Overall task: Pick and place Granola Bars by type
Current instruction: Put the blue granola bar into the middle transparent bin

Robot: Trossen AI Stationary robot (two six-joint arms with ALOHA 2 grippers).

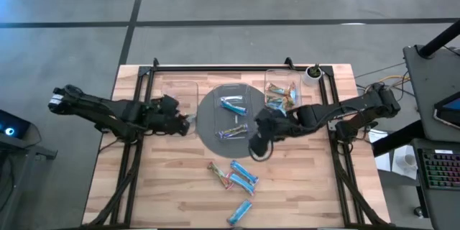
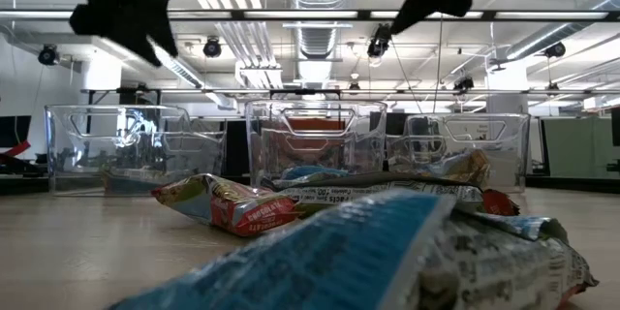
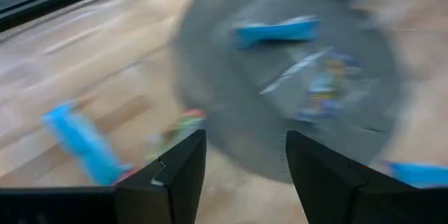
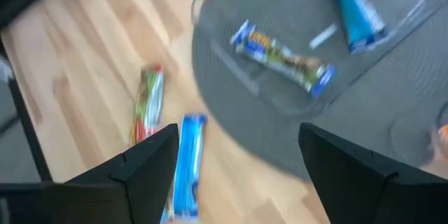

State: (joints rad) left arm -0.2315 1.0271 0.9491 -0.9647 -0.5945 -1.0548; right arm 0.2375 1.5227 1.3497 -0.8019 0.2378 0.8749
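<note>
Granola Bars lie in several places. A light-blue bar [image 1: 233,105] and a silvery multicoloured bar [image 1: 233,131] lie in a clear tray on the round grey plate [image 1: 208,126]. Several more fill the clear tray at the back right [image 1: 282,93]. Loose on the wood near the front lie a red-green bar [image 1: 218,171] and light-blue ones [image 1: 244,177] [image 1: 241,212]. My left gripper [image 1: 188,123] [image 3: 245,140] hovers open at the plate's left edge. My right gripper [image 1: 259,147] [image 4: 239,133] hovers open over the plate's near right edge. Neither holds anything.
A further clear tray [image 1: 180,95] stands at the back left, beside the plate. A small white cup with a plant [image 1: 312,75] sits at the far right corner. Black rails [image 1: 129,158] run along the table's left, right and far sides. Bare wood lies at the front left and right.
</note>
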